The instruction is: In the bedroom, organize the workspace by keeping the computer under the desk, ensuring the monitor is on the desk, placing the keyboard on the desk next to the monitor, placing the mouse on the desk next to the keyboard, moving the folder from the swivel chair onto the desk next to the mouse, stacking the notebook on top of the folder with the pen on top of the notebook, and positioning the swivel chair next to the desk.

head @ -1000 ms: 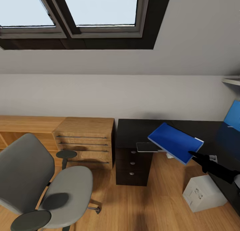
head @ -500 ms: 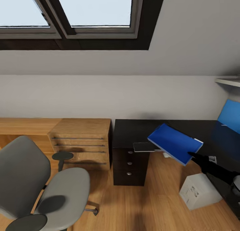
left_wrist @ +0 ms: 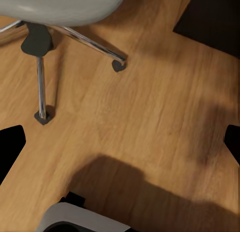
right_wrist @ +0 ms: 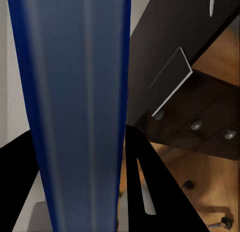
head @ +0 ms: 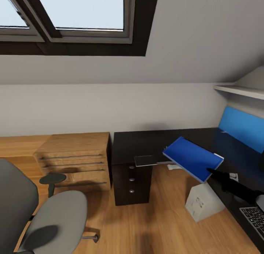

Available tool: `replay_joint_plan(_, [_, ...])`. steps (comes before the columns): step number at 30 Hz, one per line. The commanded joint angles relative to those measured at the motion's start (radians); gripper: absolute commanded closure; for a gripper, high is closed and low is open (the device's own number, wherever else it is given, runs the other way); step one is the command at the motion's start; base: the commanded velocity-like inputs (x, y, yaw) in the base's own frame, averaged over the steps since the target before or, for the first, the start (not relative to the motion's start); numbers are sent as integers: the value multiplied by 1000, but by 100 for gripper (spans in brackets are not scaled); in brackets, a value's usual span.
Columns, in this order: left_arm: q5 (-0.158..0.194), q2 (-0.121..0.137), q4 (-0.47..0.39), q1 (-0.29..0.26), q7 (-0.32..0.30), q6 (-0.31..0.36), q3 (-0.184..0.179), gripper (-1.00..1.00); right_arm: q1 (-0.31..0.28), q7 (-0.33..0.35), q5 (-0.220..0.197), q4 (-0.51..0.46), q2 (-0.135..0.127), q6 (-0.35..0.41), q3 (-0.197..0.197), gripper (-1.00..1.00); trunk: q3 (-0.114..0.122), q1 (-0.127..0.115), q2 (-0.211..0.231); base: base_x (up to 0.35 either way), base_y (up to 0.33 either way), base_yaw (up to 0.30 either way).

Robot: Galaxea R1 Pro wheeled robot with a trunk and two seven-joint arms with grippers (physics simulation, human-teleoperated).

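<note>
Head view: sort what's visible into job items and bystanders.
Job items: folder held by right gripper; desk; notebook; keyboard; computer; swivel chair.

Bystanders: wooden drawers; skylight; wall shelf.

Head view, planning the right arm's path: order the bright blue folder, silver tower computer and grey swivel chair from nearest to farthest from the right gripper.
1. Bright blue folder, held in the right gripper above the desk edge.
2. Silver tower computer, on the floor just below the gripper.
3. Grey swivel chair, far across the floor on the left.
</note>
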Motion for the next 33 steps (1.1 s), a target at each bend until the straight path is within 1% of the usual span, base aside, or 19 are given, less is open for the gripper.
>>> replay_joint_plan(1, [8, 0, -2, 1, -5, 0, 1, -100, -1, 1, -3, 1, 1, 5, -3, 100, -1, 0, -2, 0, 0, -255])
replay_joint_plan(17, [8, 0, -2, 1, -5, 0, 1, -100, -1, 2, -3, 2, 1, 2, -3, 100, 6, 0, -2, 0, 0, -247])
replay_joint_plan(25, [8, 0, -2, 1, -5, 0, 1, -100, -1, 3, -1, 8, 3, 2, -3, 100, 7, 0, -2, 0, 0, -52])
replay_joint_plan(33, [8, 0, -2, 1, -5, 2, 1, -100, -1, 6, -5, 65, 3, 1, -3, 100, 7, 0, -2, 0, 0, -5])
